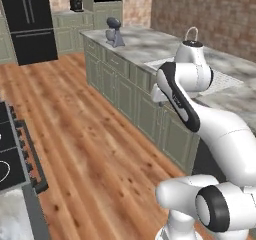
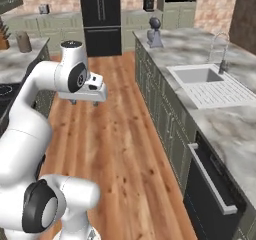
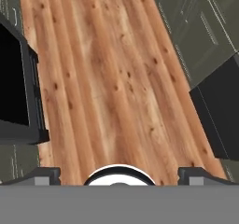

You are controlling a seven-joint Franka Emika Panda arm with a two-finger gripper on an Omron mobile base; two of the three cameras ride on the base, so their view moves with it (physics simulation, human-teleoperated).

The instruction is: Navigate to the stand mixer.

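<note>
Marble counter (image 1: 150, 46) is carrying the mixer (image 1: 114, 32) at its far end, well ahead and rightward of the gripper (image 2: 84, 102), which is hanging empty over the floor (image 3: 112, 78), fingers spread apart.

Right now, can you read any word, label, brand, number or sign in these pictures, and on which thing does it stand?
None can be read.
Stand mixer: no text shows; it stands far off and small.
Black fridge: plain doors, no brand visible.
Dishwasher: no label visible.
Cabinet fronts: no marks.
</note>
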